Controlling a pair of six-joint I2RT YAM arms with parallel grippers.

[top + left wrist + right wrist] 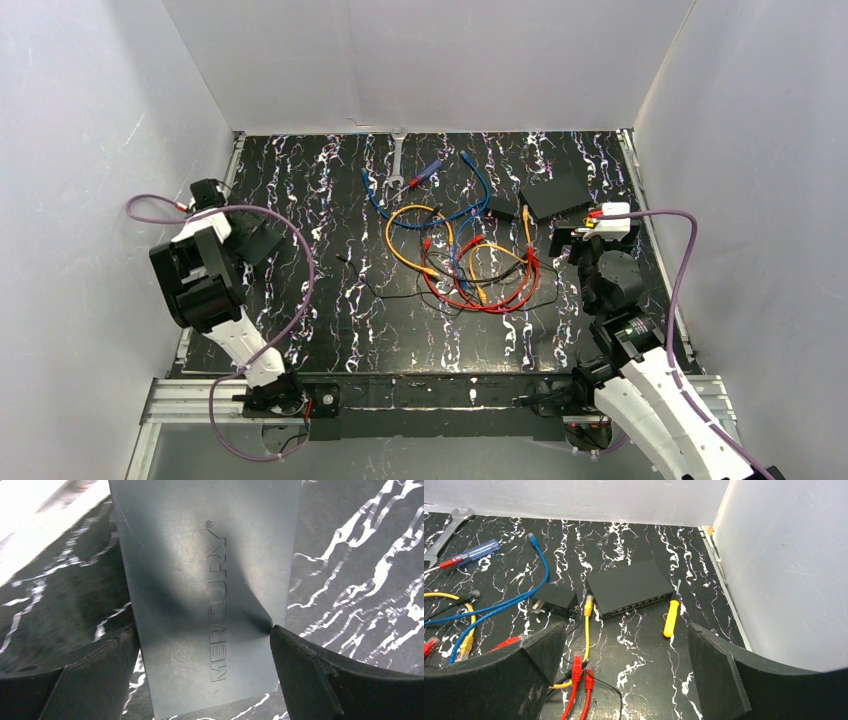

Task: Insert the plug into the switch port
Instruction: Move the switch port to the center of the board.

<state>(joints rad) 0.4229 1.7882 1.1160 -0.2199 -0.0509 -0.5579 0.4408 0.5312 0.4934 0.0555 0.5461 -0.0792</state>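
At the far left of the marble-patterned black bench, the left pincer is closed in a grip. Its two fingers sit over the long edges of a plain dark slab stamped MERCURY, which is held tilted between them. The pads touch that slab.

Toward the back centre lies a steel wrench, and just right of it a screwdriver with a clear blue-and-red handle. In the middle of the bench sprawls a tangle of cables in blue, orange, red and black.

Right of the tangle sits a small black block, and just beside that is the switch. It lies flat in the back right part of the bench, with its row of sockets turned toward the right arm. A yellow cable ends just beside the near left corner of the switch. A yellow screwdriver lies at its near right corner.

The right pincer hangs above the bench on the near side of the switch, apart from it. Its jaws are spread wide and empty.
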